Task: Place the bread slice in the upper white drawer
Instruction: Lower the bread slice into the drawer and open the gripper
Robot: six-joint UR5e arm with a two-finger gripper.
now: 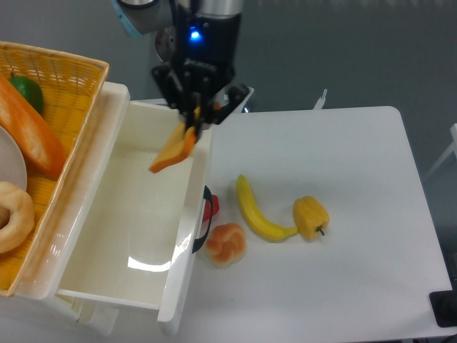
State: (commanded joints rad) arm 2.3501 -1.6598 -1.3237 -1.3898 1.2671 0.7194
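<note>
The bread slice (173,148) is a thin yellow-orange toast with a darker crust, tilted and hanging from my gripper (194,118). The gripper is shut on the slice's upper edge, above the right rim of the upper white drawer (107,236). The drawer is pulled open, and its glossy white inside shows nothing in it. Most of the slice hangs over the inside of the drawer, near its back right part. The drawer's black handle (207,218) sticks out on its right side.
A yellow wicker basket (64,78) at the left holds a long orange baguette (32,128), a green item (27,91) and a pale ring-shaped bun (13,214). On the white table lie a round orange-pink bun (226,244), a banana (258,211) and a yellow pepper (310,217).
</note>
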